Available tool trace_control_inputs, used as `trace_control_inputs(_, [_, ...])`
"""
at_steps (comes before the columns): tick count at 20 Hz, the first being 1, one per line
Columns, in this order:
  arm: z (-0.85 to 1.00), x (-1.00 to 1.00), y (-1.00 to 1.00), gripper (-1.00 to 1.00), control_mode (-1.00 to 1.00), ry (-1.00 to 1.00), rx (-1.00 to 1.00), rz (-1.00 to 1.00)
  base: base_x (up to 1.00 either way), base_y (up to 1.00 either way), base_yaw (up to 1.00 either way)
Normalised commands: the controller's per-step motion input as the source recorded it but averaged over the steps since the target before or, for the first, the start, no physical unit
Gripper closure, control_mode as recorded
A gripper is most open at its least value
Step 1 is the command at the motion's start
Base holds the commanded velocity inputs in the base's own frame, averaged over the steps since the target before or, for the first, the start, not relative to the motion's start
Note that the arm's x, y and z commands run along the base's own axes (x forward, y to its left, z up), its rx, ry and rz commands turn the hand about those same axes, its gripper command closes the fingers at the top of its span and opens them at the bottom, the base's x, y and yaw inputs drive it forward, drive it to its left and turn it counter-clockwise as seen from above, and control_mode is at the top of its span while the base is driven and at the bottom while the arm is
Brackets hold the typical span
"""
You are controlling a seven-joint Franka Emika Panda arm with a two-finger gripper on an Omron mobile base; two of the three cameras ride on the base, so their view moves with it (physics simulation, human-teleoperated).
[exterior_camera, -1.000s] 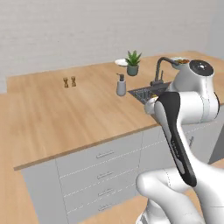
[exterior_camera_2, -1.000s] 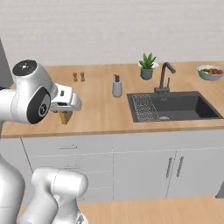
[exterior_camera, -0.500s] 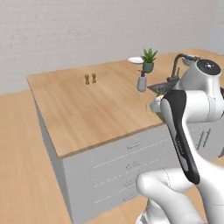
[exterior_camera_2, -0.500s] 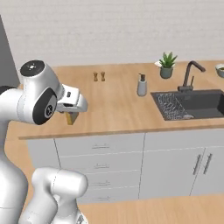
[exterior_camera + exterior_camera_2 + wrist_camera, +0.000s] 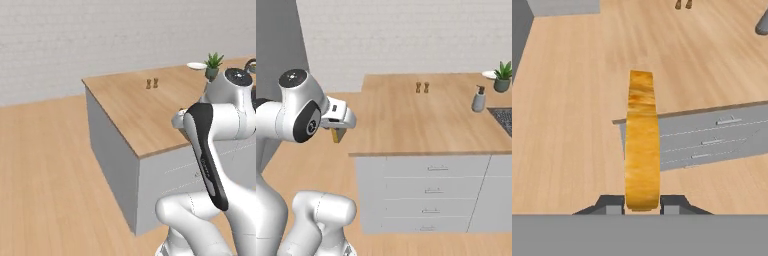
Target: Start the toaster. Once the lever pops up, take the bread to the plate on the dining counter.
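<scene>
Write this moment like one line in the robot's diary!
gripper: shut on bread | bread: edge-on, off counter corner | plate: far edge, bare

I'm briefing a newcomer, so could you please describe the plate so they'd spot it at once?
Start at the light-wood dining counter and follow it to its back edge, partway along. Just behind the potted plant lies the plate: flat, round and white, unlike the green plant and the grey soap bottle.

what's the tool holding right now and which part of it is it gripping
The tool is shut on the bread, held edge-on and pinched across its two faces at its near end.
</scene>
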Motion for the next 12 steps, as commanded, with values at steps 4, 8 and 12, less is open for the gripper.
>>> trace_control_inputs(4, [0.0, 0.0, 0.0, 1.0, 1.0, 0.0, 0.0, 0.0, -0.01, 1.0, 0.2])
trace_control_inputs(8, [0.0, 0.0, 0.0, 1.0, 1.0, 0.0, 0.0, 0.0, 0.02, 1.0, 0.17])
trace_control_inputs(12, [0.0, 0.0, 0.0, 1.0, 1.0, 0.0, 0.0, 0.0, 0.19, 0.97, 0.11])
